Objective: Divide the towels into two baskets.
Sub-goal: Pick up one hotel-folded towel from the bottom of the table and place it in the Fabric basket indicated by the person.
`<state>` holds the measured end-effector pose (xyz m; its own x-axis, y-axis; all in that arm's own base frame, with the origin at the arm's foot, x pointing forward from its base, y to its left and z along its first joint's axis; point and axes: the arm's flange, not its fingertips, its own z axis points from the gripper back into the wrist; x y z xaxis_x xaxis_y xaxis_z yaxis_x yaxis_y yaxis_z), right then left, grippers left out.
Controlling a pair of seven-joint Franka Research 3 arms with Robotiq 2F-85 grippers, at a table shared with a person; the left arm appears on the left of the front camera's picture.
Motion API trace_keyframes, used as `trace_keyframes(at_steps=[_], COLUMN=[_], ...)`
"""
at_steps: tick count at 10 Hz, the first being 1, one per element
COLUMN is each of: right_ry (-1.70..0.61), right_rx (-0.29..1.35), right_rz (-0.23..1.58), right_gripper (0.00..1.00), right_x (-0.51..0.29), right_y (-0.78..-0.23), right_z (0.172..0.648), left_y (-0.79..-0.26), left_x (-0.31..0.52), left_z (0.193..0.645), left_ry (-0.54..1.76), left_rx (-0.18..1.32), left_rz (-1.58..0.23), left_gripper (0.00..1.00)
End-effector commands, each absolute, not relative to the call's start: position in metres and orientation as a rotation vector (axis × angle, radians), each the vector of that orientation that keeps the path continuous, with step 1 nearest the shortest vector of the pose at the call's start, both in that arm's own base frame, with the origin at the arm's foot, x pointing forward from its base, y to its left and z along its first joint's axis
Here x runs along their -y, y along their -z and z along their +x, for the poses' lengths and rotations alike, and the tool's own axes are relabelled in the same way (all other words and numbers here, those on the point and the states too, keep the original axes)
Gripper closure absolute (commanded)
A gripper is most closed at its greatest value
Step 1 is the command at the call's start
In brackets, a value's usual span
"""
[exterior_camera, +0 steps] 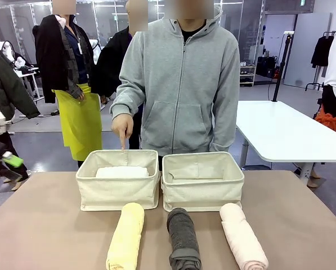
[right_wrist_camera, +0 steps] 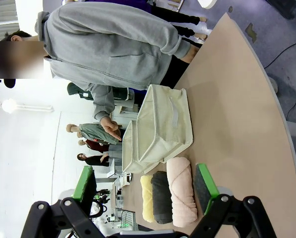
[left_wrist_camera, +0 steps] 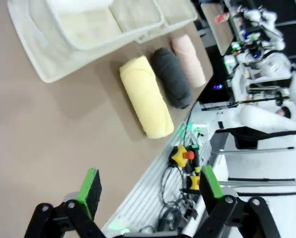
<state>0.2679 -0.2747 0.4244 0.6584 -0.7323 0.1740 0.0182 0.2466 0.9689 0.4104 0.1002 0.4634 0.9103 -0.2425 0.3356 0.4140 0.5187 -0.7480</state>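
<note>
Two cream baskets stand side by side across the table. The left basket holds a white towel. I see nothing inside the right basket. In front of them lie three rolled towels: yellow, charcoal and pink. My left gripper hangs open above the table's near edge, away from the towels. Open and empty, my right gripper is aimed toward the pink towel.
A person in a grey hoodie stands behind the baskets, one finger pointing down at the left basket's far rim. Bare brown tabletop lies on both sides. Cables and a yellow stop button sit below the table's near edge.
</note>
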Motion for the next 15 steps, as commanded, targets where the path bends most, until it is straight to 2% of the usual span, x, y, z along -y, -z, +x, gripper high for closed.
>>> trace_keyframes(at_steps=[1, 5, 9, 10, 12, 15], right_ry=[0.569, 0.569, 0.569, 0.569, 0.569, 0.569], right_rx=[0.729, 0.729, 0.729, 0.729, 0.729, 0.729], right_rz=[1.242, 1.242, 1.242, 1.242, 1.242, 1.242], right_gripper=[0.00, 0.00, 0.00, 0.00, 0.00, 0.00], right_x=[0.275, 0.275, 0.275, 0.275, 0.275, 0.275], right_y=[-0.426, -0.426, -0.426, -0.426, -0.426, -0.426], right_z=[0.266, 0.266, 0.266, 0.266, 0.266, 0.266], left_y=[-0.444, -0.393, -0.349, -0.348, -0.342, -0.347], left_x=[-0.046, 0.063, 0.128, 0.138, 0.153, 0.143], left_z=[0.406, 0.380, 0.367, 0.371, 0.378, 0.372], left_ry=[0.277, 0.261, 0.245, 0.243, 0.213, 0.252], left_rx=[0.057, -0.032, -0.004, 0.037, -0.048, -0.019], left_rz=[-0.887, -0.830, -0.798, -0.799, -0.812, -0.809], left_gripper=[0.00, 0.00, 0.00, 0.00, 0.00, 0.00])
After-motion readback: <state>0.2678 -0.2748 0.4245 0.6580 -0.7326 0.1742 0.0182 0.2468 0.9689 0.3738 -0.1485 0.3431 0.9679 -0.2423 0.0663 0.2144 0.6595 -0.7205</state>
